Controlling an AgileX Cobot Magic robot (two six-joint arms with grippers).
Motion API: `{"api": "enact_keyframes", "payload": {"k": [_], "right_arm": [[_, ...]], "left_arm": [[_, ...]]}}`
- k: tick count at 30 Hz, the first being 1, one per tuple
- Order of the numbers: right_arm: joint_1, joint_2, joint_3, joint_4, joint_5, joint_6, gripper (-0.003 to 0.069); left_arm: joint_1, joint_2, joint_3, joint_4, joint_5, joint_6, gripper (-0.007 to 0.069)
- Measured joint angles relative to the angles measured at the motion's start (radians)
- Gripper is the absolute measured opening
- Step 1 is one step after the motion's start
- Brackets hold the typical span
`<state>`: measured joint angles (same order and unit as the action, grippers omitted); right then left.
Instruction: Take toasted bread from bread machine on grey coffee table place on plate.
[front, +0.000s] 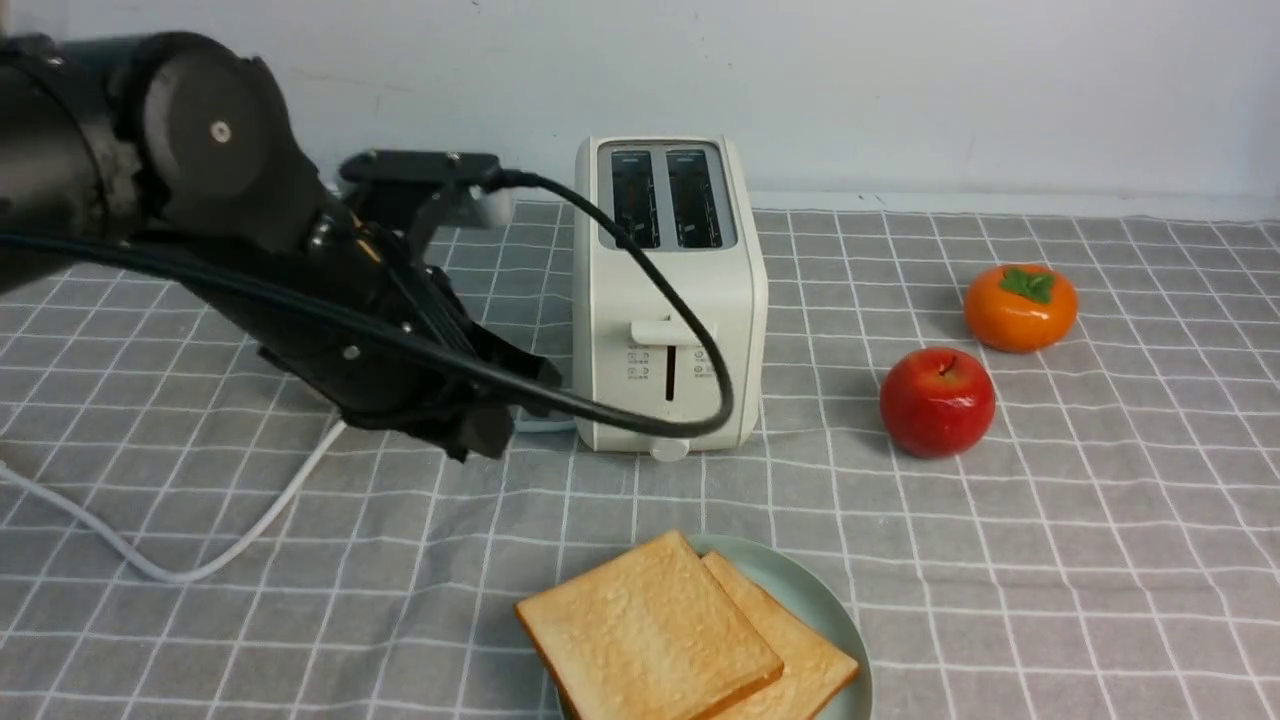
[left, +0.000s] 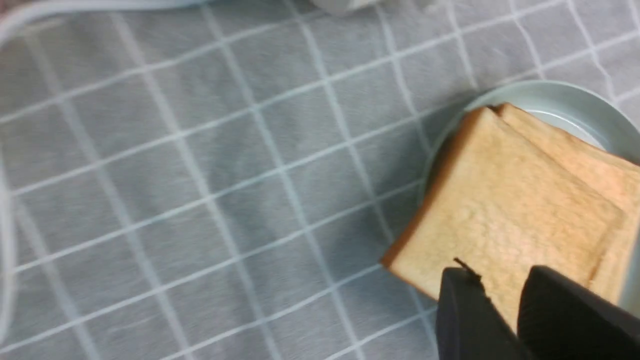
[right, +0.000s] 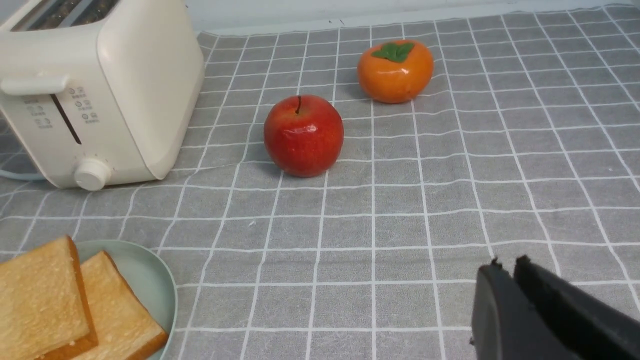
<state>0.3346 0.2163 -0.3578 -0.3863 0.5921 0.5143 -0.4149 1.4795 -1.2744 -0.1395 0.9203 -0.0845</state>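
Left gripper (left: 502, 275) hangs well above the grey coffee table (front: 1050, 560), left of the bread machine (front: 670, 300) and the plate (front: 795, 582), its fingers drawn almost together and holding nothing. The right gripper (right: 507, 262) is pressed together and empty, well off to the side, nearer the apple (front: 937, 402) and persimmon (front: 1020, 307).

Both slices of toasted bread (front: 650, 625) lie overlapped on the plate, and the bread machine's two slots look empty, so the job appears essentially finished, with only a clean retreat of the left arm left to make.

To do that well, the arm should stay high as it swings away. The top slice overhangs the plate's rim toward the gripper, and a low sideways pass could nudge it off. The arm's black cable (front: 690, 330) loops across the bread machine's front, so slow travel would keep it from snagging the lever. The white cord (front: 250, 530) lying under the arm also deserves clearance.
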Motion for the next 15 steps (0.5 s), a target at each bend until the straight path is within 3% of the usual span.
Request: {"api": "enact_keyframes", "payload": {"k": [7, 12, 15], "right_arm": [[0.000, 0.000, 0.000, 0.000, 0.000, 0.000, 0.0053], [0.000, 0.000, 0.000, 0.000, 0.000, 0.000, 0.0055], [0.000, 0.000, 0.000, -0.006, 0.000, 0.000, 0.0057]], "left_arm": [[0.000, -0.215, 0.002, 0.275, 0.152, -0.193, -0.0014], [0.000, -0.434, 0.096, 0.315, 0.137, -0.274, -0.0014], [0.000, -0.652, 0.262, 0.319, 0.037, -0.336, -0.0014]]}}
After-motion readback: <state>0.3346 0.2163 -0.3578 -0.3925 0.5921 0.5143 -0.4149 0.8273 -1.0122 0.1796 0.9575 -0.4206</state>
